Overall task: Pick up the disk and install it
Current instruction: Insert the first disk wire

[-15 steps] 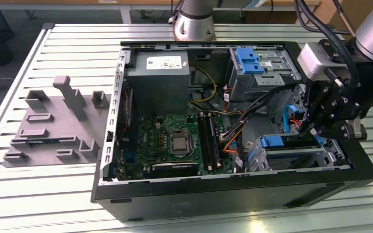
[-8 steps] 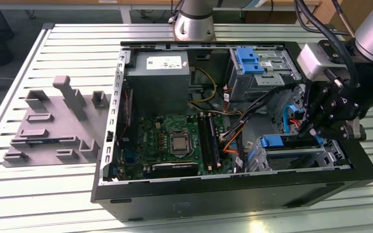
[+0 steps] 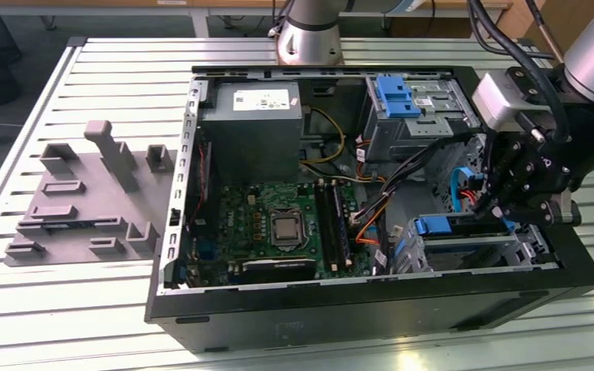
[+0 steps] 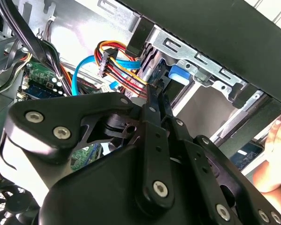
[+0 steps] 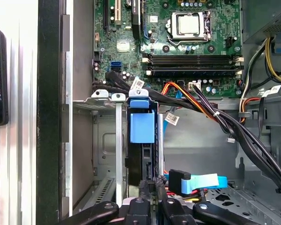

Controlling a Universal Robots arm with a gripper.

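1. We found the gripper (image 3: 503, 207) low inside the open computer case (image 3: 380, 309), at the drive cage (image 3: 462, 251) in the corner toward the exterior view's right.

2. The disk (image 5: 142, 140) stood on edge in a slot of that cage, its blue carrier tab (image 5: 142, 127) facing up out of the bay in the first wrist view. It looked part-seated rather than fully home, though we could not be sure of the depth.

3. The fingers (image 5: 146, 190) were drawn close together on the disk's narrow edge — pinching it, as far as we could judge from the first wrist view, where the tips met the disk's dark near end, short of the blue tab.

4. For this step to go well, we judged the disk had to stay square to the cage rails (image 5: 118, 140); any tilt would likely jam the carrier against the sheet metal.

5. The cables needed care — a blue data cable (image 5: 201, 182) lay just beside the gripper, and a bundle of red and orange wires (image 4: 119, 65) hung near the bay in the second wrist view. We thought these could snag or get trapped under the carrier.

6. A steady, straight push along the slot seemed wiser than force.

7. A person's hand (image 4: 276, 154) was near the case's outer wall in the second wrist view, which called for caution.
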